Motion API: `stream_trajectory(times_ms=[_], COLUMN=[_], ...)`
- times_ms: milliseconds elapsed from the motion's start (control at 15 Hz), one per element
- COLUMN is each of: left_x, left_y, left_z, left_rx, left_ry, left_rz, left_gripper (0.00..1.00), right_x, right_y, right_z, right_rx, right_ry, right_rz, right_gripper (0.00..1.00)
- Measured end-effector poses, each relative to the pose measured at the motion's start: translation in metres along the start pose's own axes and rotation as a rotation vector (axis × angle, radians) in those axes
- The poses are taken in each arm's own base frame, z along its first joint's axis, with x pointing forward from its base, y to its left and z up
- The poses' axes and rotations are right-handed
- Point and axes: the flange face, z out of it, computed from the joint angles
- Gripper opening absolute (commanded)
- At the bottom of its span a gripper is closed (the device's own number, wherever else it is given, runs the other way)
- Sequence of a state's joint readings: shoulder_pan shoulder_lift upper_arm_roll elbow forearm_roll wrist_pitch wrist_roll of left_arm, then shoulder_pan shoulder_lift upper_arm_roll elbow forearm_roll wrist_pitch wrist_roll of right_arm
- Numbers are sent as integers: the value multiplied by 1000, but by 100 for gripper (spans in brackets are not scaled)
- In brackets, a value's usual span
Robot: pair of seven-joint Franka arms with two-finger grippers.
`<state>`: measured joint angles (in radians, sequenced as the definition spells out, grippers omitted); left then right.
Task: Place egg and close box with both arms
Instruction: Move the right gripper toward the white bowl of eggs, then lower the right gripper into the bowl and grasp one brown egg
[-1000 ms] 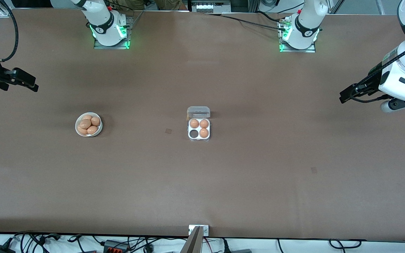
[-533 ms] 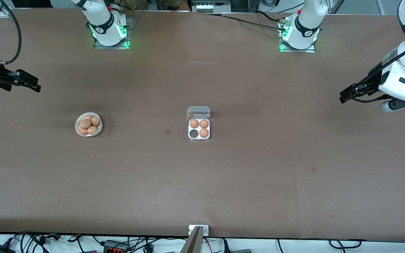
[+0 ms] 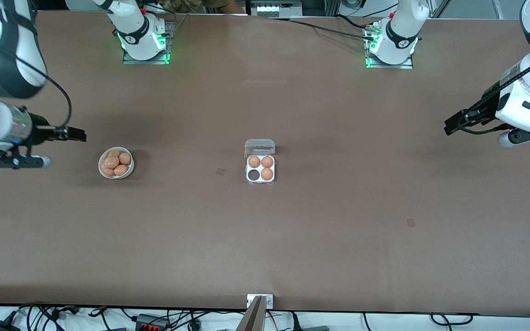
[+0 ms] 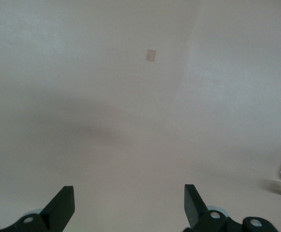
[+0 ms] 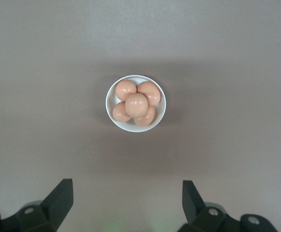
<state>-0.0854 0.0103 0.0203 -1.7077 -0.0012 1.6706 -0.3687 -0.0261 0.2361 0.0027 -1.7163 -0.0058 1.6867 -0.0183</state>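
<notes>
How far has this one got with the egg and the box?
Barely started. Done: the box already holds three eggs, one cell empty, lid open. In hand: the right hand, open and empty, is near the bowl of eggs; the left hand waits, open. Left: pick an egg, fill the cell, close the lid.

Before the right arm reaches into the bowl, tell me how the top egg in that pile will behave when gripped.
The top egg rests on four others in the white bowl, so it would probably roll or slide off if nudged. Its smooth, rounded shell looks slippery, and likely fragile under a hard squeeze. The right gripper is open, with the bowl ahead of it; the left gripper waits, open.
</notes>
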Motion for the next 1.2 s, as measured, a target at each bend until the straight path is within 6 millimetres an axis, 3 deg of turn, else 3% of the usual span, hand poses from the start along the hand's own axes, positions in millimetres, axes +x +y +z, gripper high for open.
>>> stream_trajectory(times_ms=[267,467,733,1200], left_x=[0,0,0,0], left_y=[0,0,0,0], left_z=[0,0,0,0], left_rx=[0,0,0,0], left_ry=[0,0,0,0], left_rz=[0,0,0,0], left_gripper=[100,100,100,100], right_x=[38,55,71,79], right_y=[-4,-4,-2,11], right_z=[62,103,133,184], right_rx=[-1,6,37,68], right_ry=[-26,-75,-113,-196], right_rz=[-7,-3,15,47], right_gripper=[100,100,100,100])
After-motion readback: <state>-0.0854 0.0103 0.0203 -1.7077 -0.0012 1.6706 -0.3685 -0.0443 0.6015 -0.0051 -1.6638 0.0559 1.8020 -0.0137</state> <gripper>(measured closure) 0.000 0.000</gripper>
